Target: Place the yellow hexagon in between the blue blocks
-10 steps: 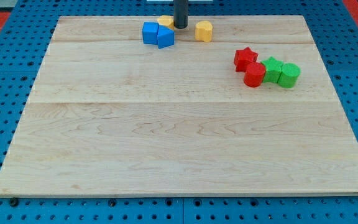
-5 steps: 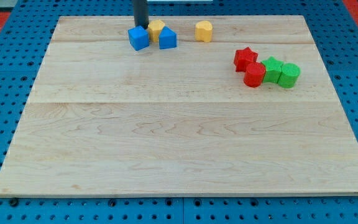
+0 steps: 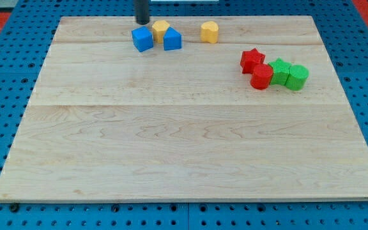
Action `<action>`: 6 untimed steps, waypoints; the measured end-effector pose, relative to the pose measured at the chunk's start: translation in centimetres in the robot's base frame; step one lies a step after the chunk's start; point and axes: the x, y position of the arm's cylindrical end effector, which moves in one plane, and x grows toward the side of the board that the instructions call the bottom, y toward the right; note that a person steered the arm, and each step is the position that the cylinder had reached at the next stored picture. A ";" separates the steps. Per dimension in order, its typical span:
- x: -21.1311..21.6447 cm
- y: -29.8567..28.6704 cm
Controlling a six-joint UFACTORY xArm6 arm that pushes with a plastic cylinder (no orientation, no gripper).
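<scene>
Yellow hexagon (image 3: 161,27) right of my tip (image 3: 142,21) (apart)

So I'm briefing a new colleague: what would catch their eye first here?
Probably the tight trio near the view's top: a yellow hexagon tucked between two blue blocks, my tip just above the left one. Next, the red and green cluster at the right.

Wooden board (image 3: 171,140) on blue pegboard. My tip (image 3: 142,22) near top edge, just above blue cube (image 3: 142,39). Yellow hexagon (image 3: 161,28) sits between blue cube and blue block (image 3: 172,39). Second yellow block (image 3: 209,31) apart, right.
</scene>
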 end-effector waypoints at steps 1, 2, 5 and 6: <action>3.9 0.0; 4.5 2.4; -1.5 7.4; 0.0 3.1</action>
